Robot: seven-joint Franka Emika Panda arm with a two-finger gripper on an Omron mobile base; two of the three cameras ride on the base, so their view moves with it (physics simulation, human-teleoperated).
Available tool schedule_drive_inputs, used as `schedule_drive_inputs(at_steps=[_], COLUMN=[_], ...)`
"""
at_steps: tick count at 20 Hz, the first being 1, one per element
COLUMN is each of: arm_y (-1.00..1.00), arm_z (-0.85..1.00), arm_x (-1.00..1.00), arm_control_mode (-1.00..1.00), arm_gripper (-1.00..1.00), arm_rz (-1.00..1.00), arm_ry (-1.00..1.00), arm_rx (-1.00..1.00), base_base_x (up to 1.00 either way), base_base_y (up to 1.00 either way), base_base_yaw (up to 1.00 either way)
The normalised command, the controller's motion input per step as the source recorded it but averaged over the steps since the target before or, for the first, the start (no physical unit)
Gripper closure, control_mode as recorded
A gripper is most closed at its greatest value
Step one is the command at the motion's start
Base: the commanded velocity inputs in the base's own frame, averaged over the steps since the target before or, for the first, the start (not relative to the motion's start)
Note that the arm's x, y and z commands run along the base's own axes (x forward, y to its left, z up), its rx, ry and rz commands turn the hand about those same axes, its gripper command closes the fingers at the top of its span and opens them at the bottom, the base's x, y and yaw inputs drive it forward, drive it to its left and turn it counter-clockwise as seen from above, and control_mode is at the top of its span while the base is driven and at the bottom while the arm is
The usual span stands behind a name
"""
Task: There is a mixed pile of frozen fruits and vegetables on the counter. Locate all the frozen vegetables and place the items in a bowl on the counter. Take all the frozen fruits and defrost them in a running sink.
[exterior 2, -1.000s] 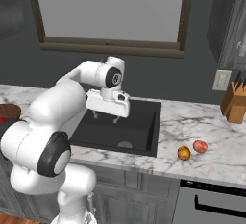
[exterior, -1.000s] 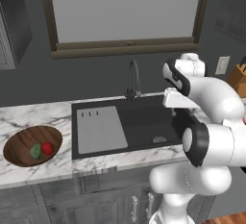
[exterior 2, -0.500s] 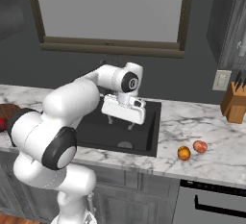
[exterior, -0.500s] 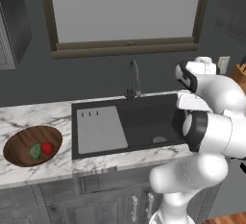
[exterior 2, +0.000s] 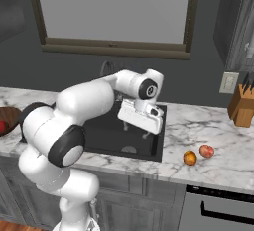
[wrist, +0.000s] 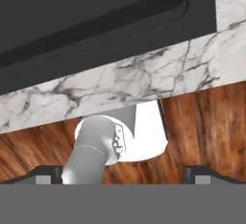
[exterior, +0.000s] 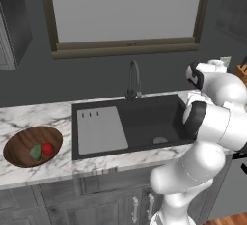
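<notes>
My gripper point(exterior 2: 135, 130) hangs open and empty above the right part of the black sink point(exterior 2: 109, 131), fingertips pointing down. Right of the sink, on the marble counter point(exterior 2: 223, 131), lie two frozen fruits: an orange one point(exterior 2: 189, 157) and a pinkish-red one point(exterior 2: 206, 150), close together near the front edge. At the far left the wooden bowl point(exterior: 19, 144) holds two frozen vegetables, a dark green lump point(exterior: 35, 151) and a bright red round one point(exterior: 47, 148). In the hand view the sink's corner point(wrist: 96, 6) and the counter's front edge point(wrist: 144, 79) lie below my open fingertips point(wrist: 45, 172).
A dark curved faucet point(exterior: 133, 77) rises behind the sink, and a pale grey ribbed panel point(exterior: 99, 131) covers the basin's left part. A wooden knife block point(exterior 2: 241, 107) stands at the back right against the wall. A window runs above the counter.
The arm has swung to the right across the sink, carrying the hand toward the basin's right side. The jaws have stayed open and empty. The bowl and fruits have not moved.
</notes>
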Motion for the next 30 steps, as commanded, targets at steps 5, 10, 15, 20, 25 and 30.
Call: schedule_drive_inputs(at_steps=[5,10,15,20,25,30], arm_y=[-0.36,-0.32,-0.3,-0.18,-0.17,-0.17], arm_z=[-0.02,-0.19,-0.18,-0.16,-0.15,-0.11], arm_x=[-0.01,0.06,0.11,0.02,0.0,0.01], arm_control_mode=[-1.0,-1.0,-1.0,-1.0,-1.0,-1.0], arm_gripper=[-1.0,-1.0,-1.0,-1.0,-1.0,-1.0], arm_rz=[-0.1,-0.12,-0.09,-0.11,-0.14,-0.14], arm_ry=[0.0,-0.01,-0.04,-0.08,-0.06,-0.04], arm_rx=[0.0,-0.05,-0.08,-0.13,-0.13,-0.15], base_base_x=[0.0,0.0,0.0,0.0,0.0,0.0], base_base_y=[0.0,0.0,0.0,0.0,0.0,0.0], base_base_yaw=[0.0,0.0,0.0,0.0,0.0,0.0])
